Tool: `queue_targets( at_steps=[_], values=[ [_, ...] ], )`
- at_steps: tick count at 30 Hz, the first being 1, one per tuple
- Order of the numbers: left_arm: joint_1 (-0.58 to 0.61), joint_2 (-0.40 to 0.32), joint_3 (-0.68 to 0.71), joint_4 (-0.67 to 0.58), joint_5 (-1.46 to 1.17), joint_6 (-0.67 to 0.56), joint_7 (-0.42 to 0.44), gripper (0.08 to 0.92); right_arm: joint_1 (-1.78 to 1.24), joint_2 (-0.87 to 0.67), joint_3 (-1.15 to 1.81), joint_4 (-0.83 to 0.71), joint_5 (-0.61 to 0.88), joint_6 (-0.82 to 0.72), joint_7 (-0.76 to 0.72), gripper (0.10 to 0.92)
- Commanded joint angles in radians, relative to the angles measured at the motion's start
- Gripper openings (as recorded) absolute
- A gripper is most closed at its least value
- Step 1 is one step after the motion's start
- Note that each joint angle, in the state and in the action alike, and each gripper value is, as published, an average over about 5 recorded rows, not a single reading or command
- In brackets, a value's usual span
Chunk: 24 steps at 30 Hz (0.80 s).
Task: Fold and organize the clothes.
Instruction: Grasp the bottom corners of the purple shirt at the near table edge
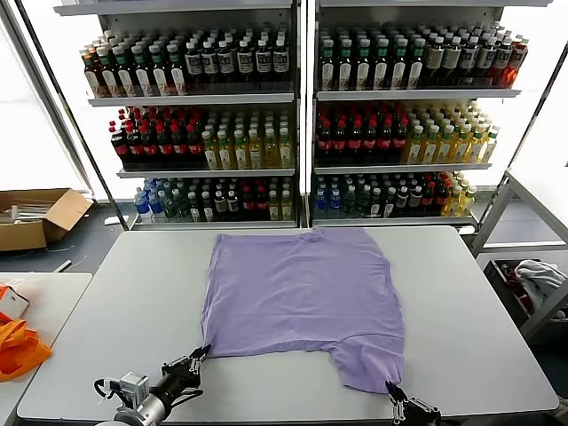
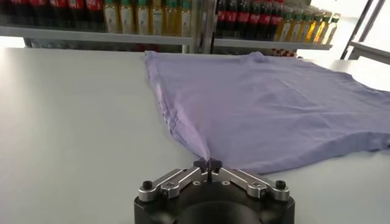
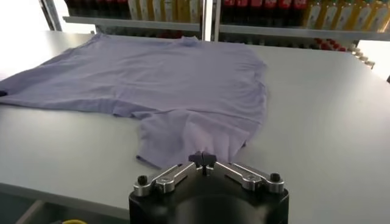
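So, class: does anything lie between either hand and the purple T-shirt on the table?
Nothing visible does. The left hand is shut at the T-shirt's near corner; the right hand sits at its sleeve edge.

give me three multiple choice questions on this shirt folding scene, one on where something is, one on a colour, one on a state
1. Where is the left end effector?
A. at the T-shirt's near left corner
B. over the collar
C. by the cardboard box

2. What colour is the T-shirt?
A. orange
B. lavender
C. white

3. How does the T-shirt lie on the table?
A. rolled into a ball
B. hanging off the far edge
C. spread mostly flat, one sleeve pointing at the near edge

Answers:
1. A, the left wrist view shows the end effector shut at the hem corner.
2. B, light purple in every view.
3. C, the head view shows it laid out, with the sleeve close to the right end effector.
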<state>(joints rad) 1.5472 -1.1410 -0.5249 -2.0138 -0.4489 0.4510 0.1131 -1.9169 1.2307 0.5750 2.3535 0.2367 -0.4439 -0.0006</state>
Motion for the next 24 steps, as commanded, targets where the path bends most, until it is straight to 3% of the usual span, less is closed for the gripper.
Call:
queue_targets(
  at_steps=[1,15,18,24],
  values=[
    [-0.001,0.004,-0.004,-0.010,0.000,-0.006,0.001,0.088,0.015,0.004,0.000,-0.001,-0.011,0.007,0.040,0.303],
    [-0.010,0.018,-0.006,-0.003,-0.003,-0.008,0.003,0.088,0.142,0.013,-0.080,-0.152,-0.013,-0.084,0.091,0.682],
    [-0.008,0.017,-0.009,-0.003,-0.003,-0.008,0.003,0.088,0.144,0.011,-0.100,-0.159,-0.008,-0.083,0.096,0.660],
    [0.002,0.015,-0.014,-0.008,-0.002,-0.009,0.002,0.088,0.146,0.007,-0.109,-0.135,0.025,-0.068,0.089,0.502]
  ],
)
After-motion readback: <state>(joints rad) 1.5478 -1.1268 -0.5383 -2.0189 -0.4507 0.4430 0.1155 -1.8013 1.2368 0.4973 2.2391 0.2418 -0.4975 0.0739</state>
